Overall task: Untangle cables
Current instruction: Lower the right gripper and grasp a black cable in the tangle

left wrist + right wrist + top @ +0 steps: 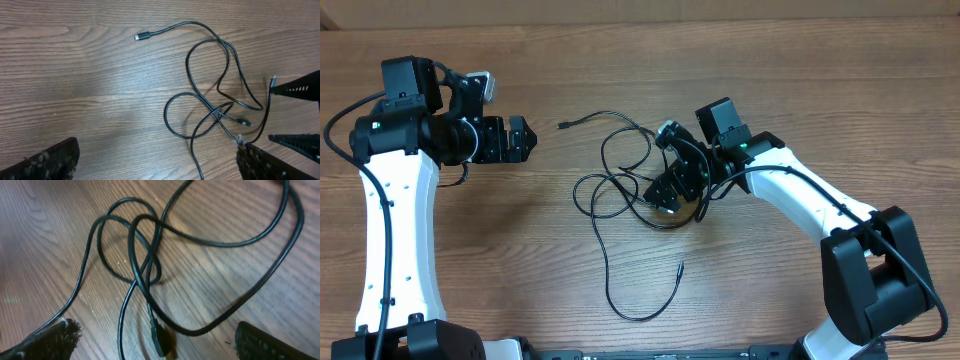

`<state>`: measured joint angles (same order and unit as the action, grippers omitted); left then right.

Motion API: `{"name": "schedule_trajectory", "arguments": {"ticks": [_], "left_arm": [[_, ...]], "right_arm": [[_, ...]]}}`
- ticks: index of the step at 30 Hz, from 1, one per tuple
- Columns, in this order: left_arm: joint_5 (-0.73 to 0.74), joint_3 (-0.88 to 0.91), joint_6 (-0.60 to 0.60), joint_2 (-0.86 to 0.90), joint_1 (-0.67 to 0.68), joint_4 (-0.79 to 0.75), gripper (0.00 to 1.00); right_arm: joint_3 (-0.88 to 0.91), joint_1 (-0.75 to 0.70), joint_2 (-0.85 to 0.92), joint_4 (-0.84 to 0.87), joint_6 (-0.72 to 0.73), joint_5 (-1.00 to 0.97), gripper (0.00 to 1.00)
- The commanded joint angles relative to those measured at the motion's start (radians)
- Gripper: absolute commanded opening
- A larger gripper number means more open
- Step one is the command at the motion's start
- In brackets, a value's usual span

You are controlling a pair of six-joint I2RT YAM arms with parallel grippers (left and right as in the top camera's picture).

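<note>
Several crossed loops of the cables [217,111] lie at the middle of the table [770,80]. If more than one strand is caught together at the crossing, the knot could be drawn tighter, or the whole bundle dragged rather than parted. The right hand [668,197] is spread wide over the 3 o'clock edge of the tangle, a plug [160,340] lying between its fingers with nothing pinched, while the left hand [527,138] is likewise spread wide and empty, well apart at 10 o'clock.
</note>
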<state>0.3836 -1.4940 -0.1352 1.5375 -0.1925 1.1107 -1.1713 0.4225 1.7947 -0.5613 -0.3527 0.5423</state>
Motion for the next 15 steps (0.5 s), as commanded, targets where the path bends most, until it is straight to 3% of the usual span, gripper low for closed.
{"name": "schedule_trajectory", "arguments": {"ticks": [1, 5, 15], "left_arm": [[-0.002, -0.016, -0.022, 0.000, -0.003, 0.000, 1.00], [-0.002, -0.016, -0.022, 0.000, -0.003, 0.000, 1.00], [-0.002, -0.016, -0.022, 0.000, -0.003, 0.000, 1.00]], "right_arm": [[0.006, 0.004, 0.000, 0.011, -0.059, -0.004, 0.98], [0.013, 0.004, 0.002, 0.017, -0.126, -0.003, 0.98], [0.095, 0.016, 0.026, 0.187, -0.124, 0.001, 0.95]]}}
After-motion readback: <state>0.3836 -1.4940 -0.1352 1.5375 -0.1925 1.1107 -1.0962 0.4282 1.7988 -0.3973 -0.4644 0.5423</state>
